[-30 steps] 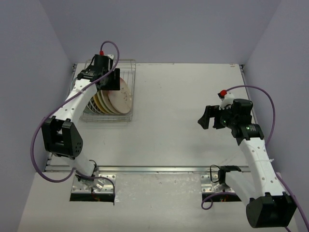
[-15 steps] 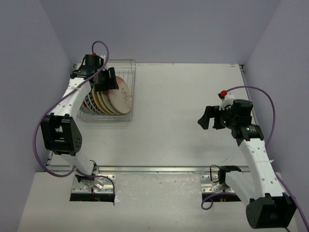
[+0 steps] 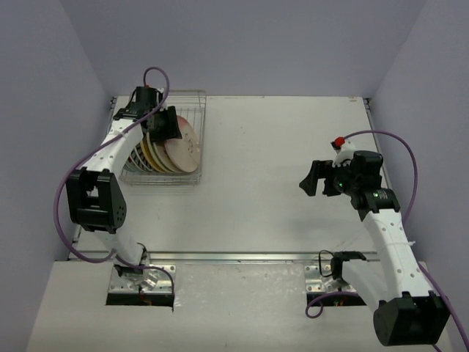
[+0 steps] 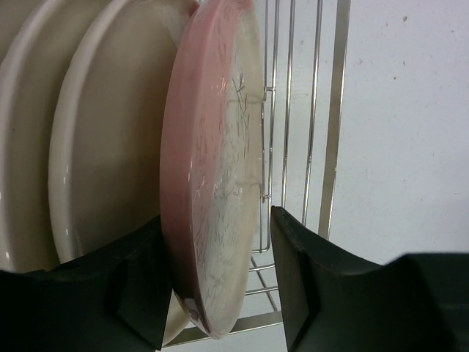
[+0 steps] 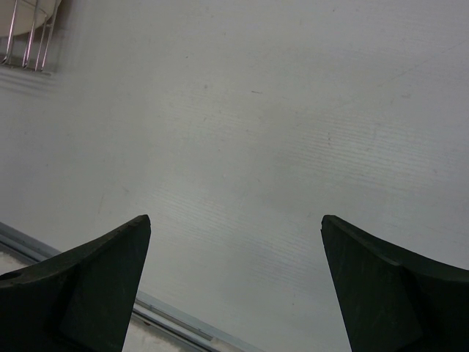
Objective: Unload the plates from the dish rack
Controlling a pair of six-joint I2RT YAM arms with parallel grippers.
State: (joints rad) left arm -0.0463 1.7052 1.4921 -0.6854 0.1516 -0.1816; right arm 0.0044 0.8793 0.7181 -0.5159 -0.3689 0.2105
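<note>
Plates point(image 3: 155, 152) behind the pink plate point(image 4: 220, 147) are largely covered by the left arm, and their patterns cannot be made out. All are stood in the rack point(image 3: 192, 103), far left on the counter point(image 3: 264, 147). The left hand point(image 4: 216, 213) is lowered astride the pink plate's rim, unclenched, with a sliver of gap at one finger. The right hand point(image 3: 311, 178) is held spread above the counter.

"What's round about?"
"Plain lavender walls: a back wall point(image 3: 242, 44), a left wall point(image 3: 37, 110) and a right wall point(image 3: 432, 88)."
"And below?"
"A matte white table point(image 3: 278, 183) with a metal rail point(image 3: 242, 257) along its near edge. The light is soft and even."
</note>
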